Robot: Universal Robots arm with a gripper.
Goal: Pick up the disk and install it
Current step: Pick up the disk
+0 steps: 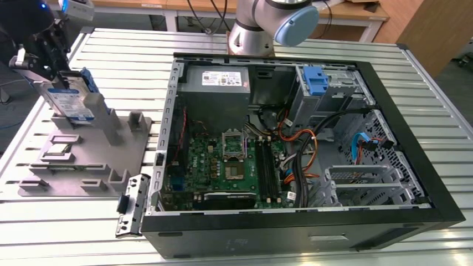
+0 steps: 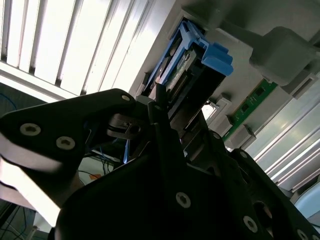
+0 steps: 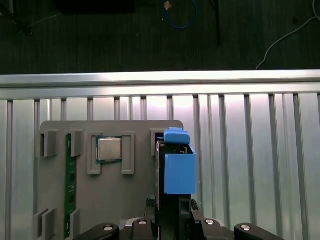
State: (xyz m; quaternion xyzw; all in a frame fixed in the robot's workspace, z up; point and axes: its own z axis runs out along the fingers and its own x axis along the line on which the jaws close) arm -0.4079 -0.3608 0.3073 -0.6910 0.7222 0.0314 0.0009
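Grasping the disk (image 1: 72, 104) upright in the end effector (image 1: 57, 82) at the grey holder (image 1: 103, 162); pickup seemingly underway, installing in the computer case (image 1: 414, 166), well apart from that holder, remaining.

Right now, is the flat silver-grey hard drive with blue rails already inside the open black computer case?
No, the hard drive is upright at the grey holder plate, outside the case, at the exterior view's left.

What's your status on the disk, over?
Gripper at the disk, grip not confirmed. Disk upright at the grey fixture, outside the case. Loose cables inside the case.
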